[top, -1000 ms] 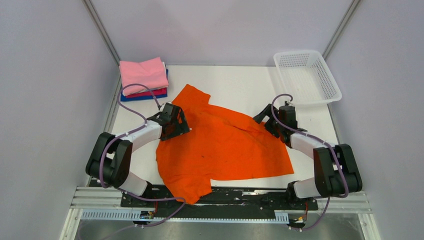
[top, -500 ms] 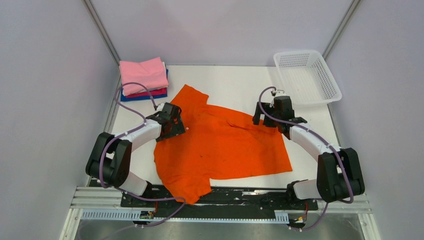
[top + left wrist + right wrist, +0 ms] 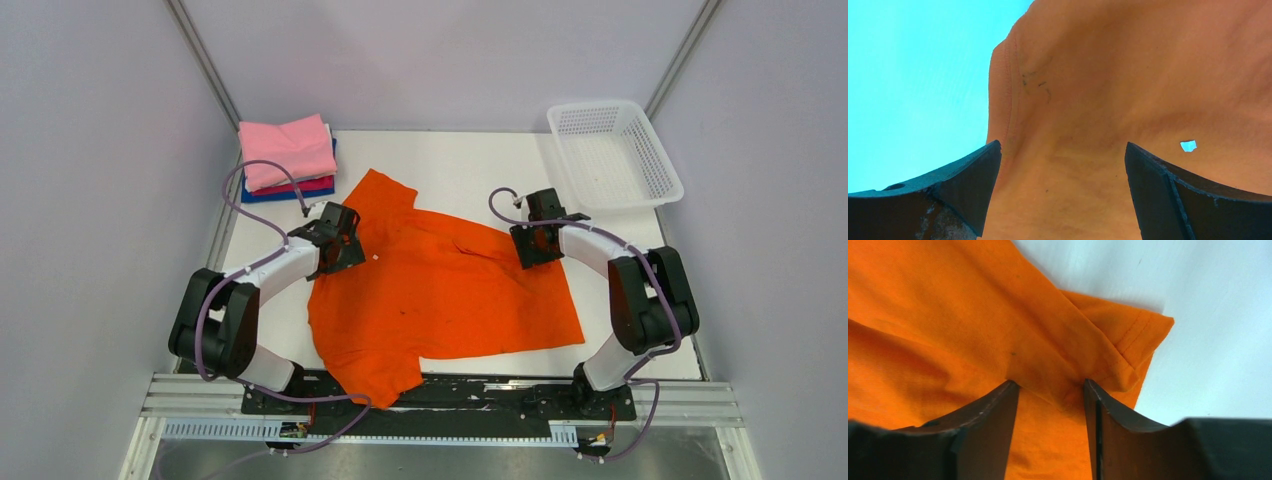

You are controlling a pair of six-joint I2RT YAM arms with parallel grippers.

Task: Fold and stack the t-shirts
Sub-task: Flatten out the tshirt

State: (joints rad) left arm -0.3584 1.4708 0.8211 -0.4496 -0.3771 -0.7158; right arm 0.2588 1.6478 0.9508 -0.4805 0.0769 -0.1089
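A bright orange t-shirt (image 3: 440, 290) lies spread and rumpled on the white table (image 3: 470, 165). My left gripper (image 3: 345, 245) hovers open over its left part by the neckline; in the left wrist view the fingers (image 3: 968, 180) stand wide apart above orange cloth (image 3: 1128, 75). My right gripper (image 3: 530, 245) is down on the shirt's right upper corner. Its jaws (image 3: 1050, 385) have narrowed astride a raised fold of orange cloth (image 3: 948, 315), with a gap still showing. Folded t-shirts, pink on top (image 3: 288, 150), are stacked at the back left.
A white mesh basket (image 3: 612, 150) stands at the back right corner. Grey walls close in the table on three sides. The shirt's lower sleeve hangs over the near edge onto the arms' base rail (image 3: 440, 388).
My right arm came down onto the shirt's right upper corner and its jaws have narrowed round a fold. My left gripper shifted slightly back and stays open.
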